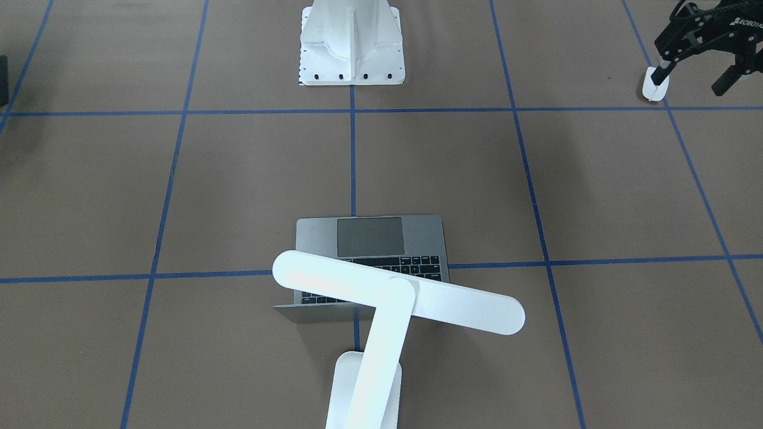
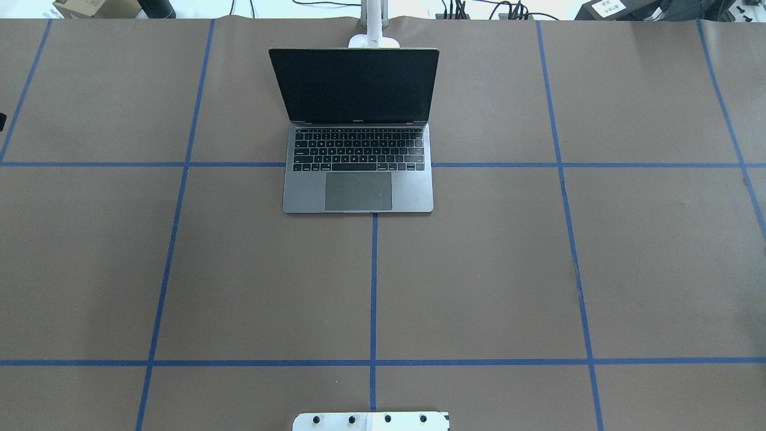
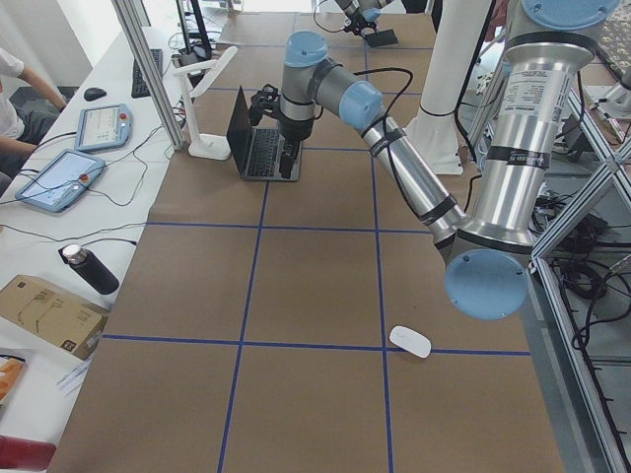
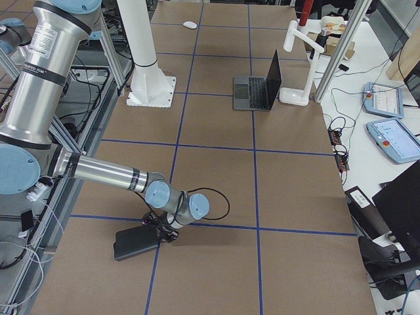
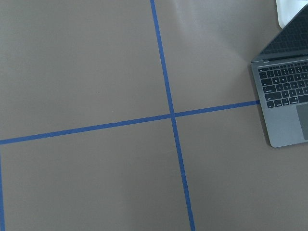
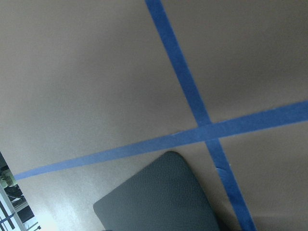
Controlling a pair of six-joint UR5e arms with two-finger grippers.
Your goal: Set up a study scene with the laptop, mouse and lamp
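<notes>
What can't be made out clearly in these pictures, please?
Right pincer: seen in the exterior right and left views only, and small; open or shut is unclear.
Lamp: in the front-facing view the bottom edge cuts its base; overhead, the laptop lid and the top edge hide most of it.
Mouse: in the front-facing view the left pincer overlaps it; it lies outside the overhead view.

Robotics lab, by every sign. The work surface was a large table covered in brown paper, ruled into squares with blue tape lines. A silver-and-blue jointed left robot arm and its matching right robot arm reached over it. A white bolted metal pedestal stood at the table's edge. Silver aluminium strut framing bordered the cell. A white side bench held grey-and-blue touchscreen control pendants with red buttons and loose black cables, with a seated person beside them.
</notes>
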